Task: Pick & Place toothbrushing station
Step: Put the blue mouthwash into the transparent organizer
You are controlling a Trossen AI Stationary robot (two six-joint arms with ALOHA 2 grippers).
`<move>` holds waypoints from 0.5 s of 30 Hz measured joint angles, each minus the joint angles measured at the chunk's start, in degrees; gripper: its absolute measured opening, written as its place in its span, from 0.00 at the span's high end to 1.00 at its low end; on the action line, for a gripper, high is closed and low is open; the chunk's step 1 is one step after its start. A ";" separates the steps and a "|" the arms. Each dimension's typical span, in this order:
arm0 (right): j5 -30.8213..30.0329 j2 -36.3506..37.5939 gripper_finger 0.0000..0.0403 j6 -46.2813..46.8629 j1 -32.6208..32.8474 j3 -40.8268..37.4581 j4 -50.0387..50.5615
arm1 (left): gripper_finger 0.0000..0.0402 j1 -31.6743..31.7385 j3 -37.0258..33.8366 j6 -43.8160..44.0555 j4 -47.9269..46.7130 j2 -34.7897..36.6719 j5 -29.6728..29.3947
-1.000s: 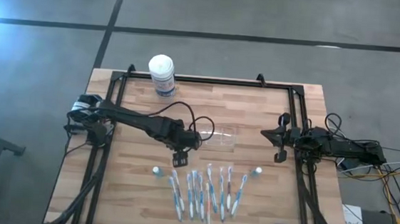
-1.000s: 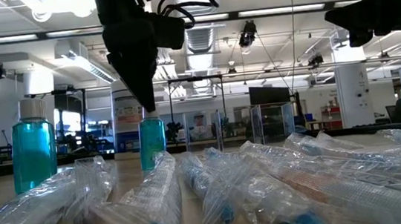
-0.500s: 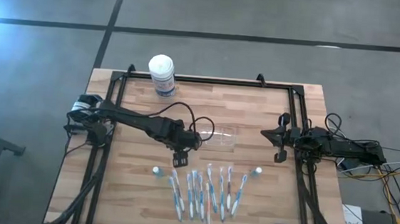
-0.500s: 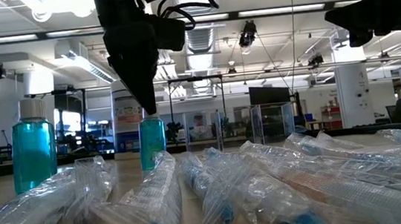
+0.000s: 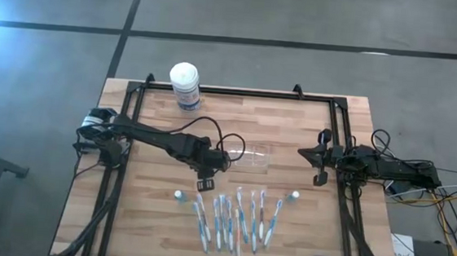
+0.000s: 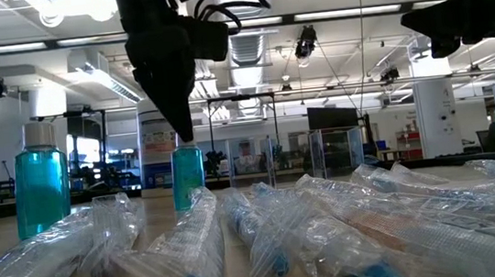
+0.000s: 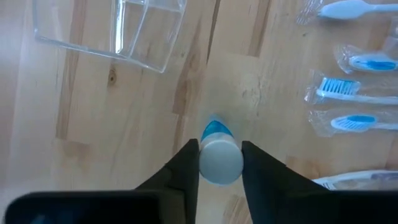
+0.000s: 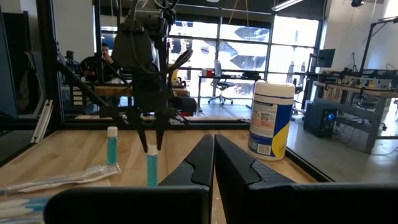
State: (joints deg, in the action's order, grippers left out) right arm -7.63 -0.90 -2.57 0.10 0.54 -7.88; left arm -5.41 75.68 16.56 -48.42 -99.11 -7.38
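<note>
Start at the near edge of the bench point(image 5: 294, 125). The wrapped toothbrushes point(image 5: 234, 218) lie there in a loose row, with small blue-filled bottles standing at either end.

Just beyond the row, locate the left hand point(image 5: 206, 178). It points straight down over one small bottle point(image 7: 220, 160) with a white cap. In the left wrist view its fingers point(image 7: 186, 168) stand apart, one on each side of the cap. The low view shows the fingertips at the cap and the bottle standing on the bench. Treat this hand as closed on the cap and gripping the bottle.

Compared with one second ago, the left hand has shifted only slightly in the high view and is almost unchanged in the low view. No object has moved.

Next, find the toothbrushing station point(image 5: 248, 152). It sits empty on the bench near the middle, just beyond the left hand and apart from it. Nothing touches it. Judge the pick of the station as not yet begun, because the left hand is closed on the bottle instead.

Level with the station, the right hand point(image 5: 319, 161) waits at the right side, fingers closed together and empty.

Farthest away, the white-lidded canister point(image 5: 185, 84) stands at the bench's far edge.
</note>
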 joint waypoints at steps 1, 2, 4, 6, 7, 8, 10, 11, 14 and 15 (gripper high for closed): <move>0.01 0.00 0.98 0.00 0.00 0.00 0.02 | 0.77 0.00 0.00 -0.20 0.02 0.00 0.00; 0.00 0.00 0.98 0.00 0.00 0.00 0.01 | 0.77 -0.03 0.00 -0.46 0.02 0.00 0.00; 0.01 -0.01 0.98 -0.02 0.00 0.00 0.02 | 0.77 -0.07 0.02 -0.72 -0.02 0.00 0.00; 0.01 -0.01 0.98 -0.02 0.00 0.00 0.02 | 0.77 -0.16 0.26 -1.44 -0.13 0.05 0.02; 0.01 0.01 0.98 -0.02 0.00 0.00 0.02 | 0.77 -0.27 0.36 -1.77 -0.14 0.35 0.04; 0.01 0.00 0.98 -0.02 0.00 0.00 0.02 | 0.77 -0.35 0.49 -2.10 -0.12 0.72 0.03; 0.01 0.01 0.98 -0.02 -0.01 0.00 0.02 | 0.77 -0.53 1.02 -2.89 0.27 2.46 0.04; 0.01 -0.01 0.98 -0.02 -0.01 0.00 0.02 | 0.77 -0.62 1.20 -3.06 0.59 3.65 0.00; 0.01 0.01 0.98 0.00 -0.02 0.00 0.07 | 0.77 -0.81 0.90 -4.17 1.85 8.66 -0.11; 0.01 0.01 0.98 0.07 -0.02 0.00 0.07 | 0.77 -0.81 0.50 -4.66 2.15 10.66 -0.17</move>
State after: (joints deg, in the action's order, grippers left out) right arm -7.62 -0.89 -2.49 0.08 0.54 -7.81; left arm -6.22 76.18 11.90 -46.27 -88.45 -7.55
